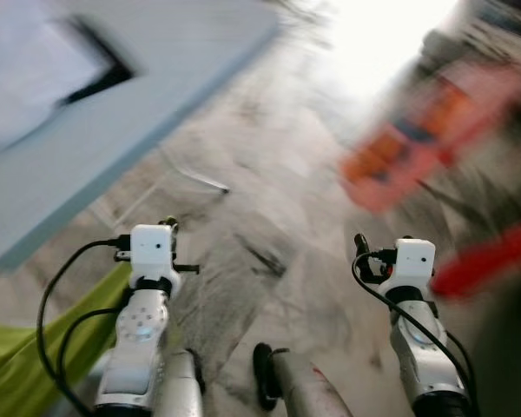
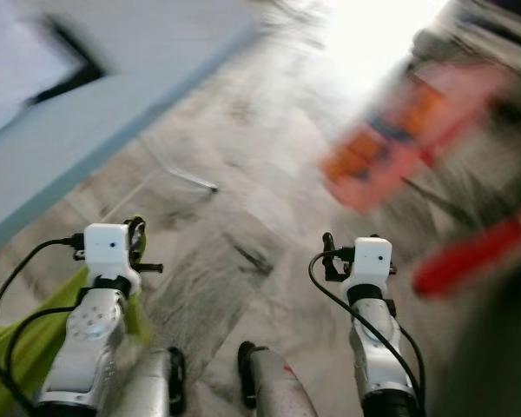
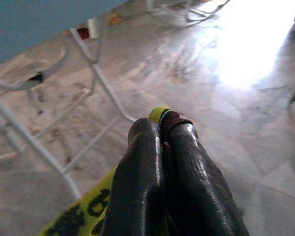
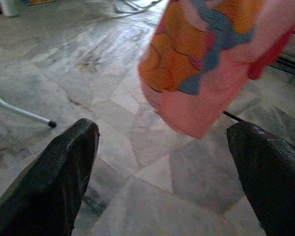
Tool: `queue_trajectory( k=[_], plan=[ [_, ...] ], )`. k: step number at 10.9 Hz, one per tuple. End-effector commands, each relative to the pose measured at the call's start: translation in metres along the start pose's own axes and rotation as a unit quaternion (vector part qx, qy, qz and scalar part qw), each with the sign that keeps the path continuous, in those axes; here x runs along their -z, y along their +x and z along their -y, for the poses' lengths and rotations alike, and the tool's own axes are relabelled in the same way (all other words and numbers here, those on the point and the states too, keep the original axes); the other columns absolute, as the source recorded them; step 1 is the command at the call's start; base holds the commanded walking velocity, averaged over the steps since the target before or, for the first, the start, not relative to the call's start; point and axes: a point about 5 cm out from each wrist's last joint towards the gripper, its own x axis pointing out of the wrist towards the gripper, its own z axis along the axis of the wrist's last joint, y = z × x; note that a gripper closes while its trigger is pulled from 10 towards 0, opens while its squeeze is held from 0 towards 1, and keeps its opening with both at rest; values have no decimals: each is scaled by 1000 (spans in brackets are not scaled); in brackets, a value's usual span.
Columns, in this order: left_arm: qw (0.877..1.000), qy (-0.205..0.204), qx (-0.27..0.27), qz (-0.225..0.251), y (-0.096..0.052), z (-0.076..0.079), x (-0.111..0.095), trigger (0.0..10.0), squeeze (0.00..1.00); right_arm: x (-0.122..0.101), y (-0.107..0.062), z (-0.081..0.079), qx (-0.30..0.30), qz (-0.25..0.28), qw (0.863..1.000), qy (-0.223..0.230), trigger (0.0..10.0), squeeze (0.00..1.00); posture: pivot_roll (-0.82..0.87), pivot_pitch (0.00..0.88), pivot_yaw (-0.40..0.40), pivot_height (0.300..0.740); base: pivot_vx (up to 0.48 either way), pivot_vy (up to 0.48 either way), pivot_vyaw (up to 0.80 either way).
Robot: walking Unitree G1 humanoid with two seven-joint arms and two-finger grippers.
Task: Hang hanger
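Head views, blurred w/ motion: left gripper (image 1: 168, 228) sits low on the robot's left, lime-green garment (image 1: 35, 347) trailing down and back beside that arm. Right gripper (image 2: 328, 246) is held out over the marble floor (image 1: 269, 217), nothing in it.

Left wrist view: fingers (image 3: 140, 182) pressed together, pinching a dark loop w/ a yellow-green tip (image 3: 160, 114); prob. the hanger's hook or neck, can't confirm. Green cloth w/ black print hangs below. Load looks light, soft, floppy; best hold is the stiff neck, as now. Long axis seems to run back toward the robot, hook end forward.

Right wrist view: fingers (image 4: 54, 177) spread wide, empty; pink-orange cloth (image 4: 211, 64) hangs ahead.
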Motion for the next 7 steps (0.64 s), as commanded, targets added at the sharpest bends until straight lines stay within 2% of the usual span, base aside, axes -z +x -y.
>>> queue_trajectory(
  k=[1,6,7],
  plan=[
    [1000,3,-6,-7,-3,-3,2,10000,0,3,-2,-1,-2,-8,1000,0,10000,0,23,257,-42,740,0,0,-800],
    [1000,3,-13,-13,-1,-2,4,10000,0,3,-4,-1,0,-8,1000,0,10000,0,14,262,-38,740,0,0,-800],
    [999,15,35,-2,-1,8,-1,10000,0,2,-4,0,1,-8,1000,0,10000,0,14,263,-38,740,0,0,-800]
  ],
)
